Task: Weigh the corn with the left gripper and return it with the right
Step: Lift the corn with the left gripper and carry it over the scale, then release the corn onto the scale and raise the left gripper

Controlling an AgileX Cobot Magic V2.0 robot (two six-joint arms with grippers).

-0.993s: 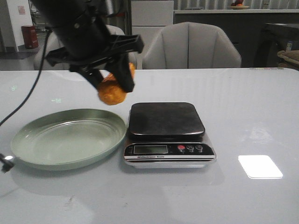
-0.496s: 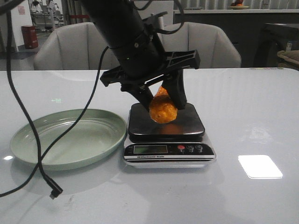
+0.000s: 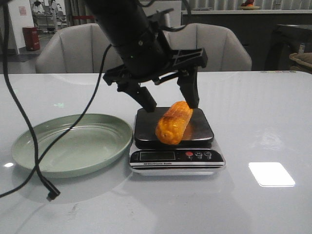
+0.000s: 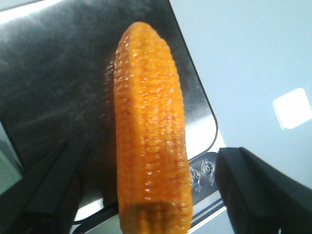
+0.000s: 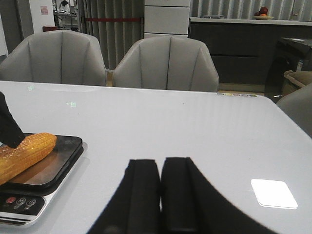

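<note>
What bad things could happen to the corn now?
1. The corn is round and lies on the scale with its near end over the platform's front edge, so it might roll or slip off.
2. The left gripper has its fingers open close beside the corn; lifting away carelessly could nudge it.
</note>
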